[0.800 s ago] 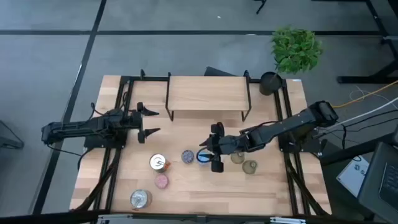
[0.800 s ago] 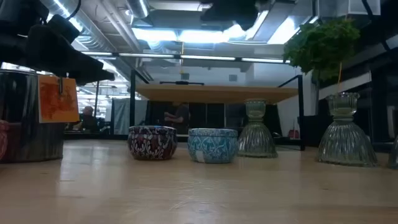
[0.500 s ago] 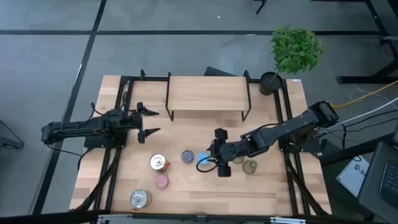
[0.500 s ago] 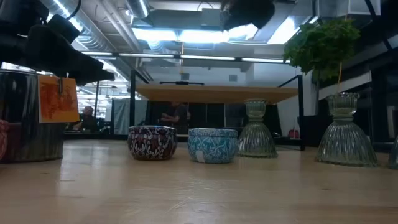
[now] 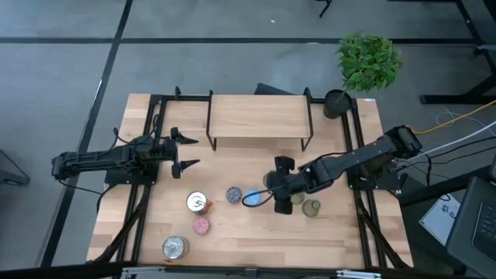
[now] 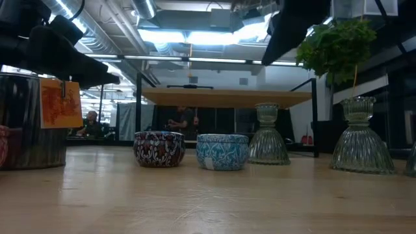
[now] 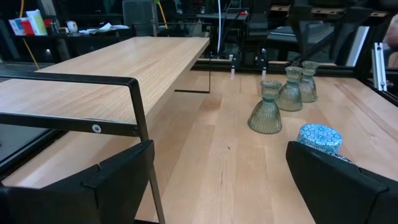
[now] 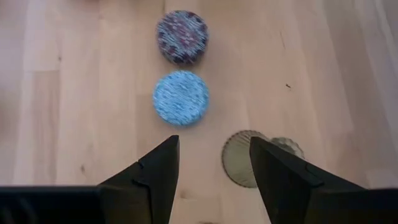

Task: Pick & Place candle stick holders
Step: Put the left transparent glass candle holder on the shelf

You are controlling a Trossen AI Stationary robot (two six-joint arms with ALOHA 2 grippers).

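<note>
Right gripper (image 5: 282, 186) has shifted toward 3 o'clock, off the blue holder (image 5: 253, 197), now over the green holder (image 5: 277, 181) at table centre; jaws part-open, empty. Likely retargeting. Left gripper (image 5: 188, 151) wide, idle at 9 o'clock.

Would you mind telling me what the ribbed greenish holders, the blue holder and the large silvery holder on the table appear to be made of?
Ribbed greenish holders: probably clear pressed glass; light passes through the fluted bases and they glint.
Blue holder: opaque, with a white-and-turquoise pattern and a fairly matte look; possibly printed tin or glazed ceramic, I cannot tell which.
Large silvery holder: probably metal; its smooth wall reflects the room, and it carries an orange label.
</note>
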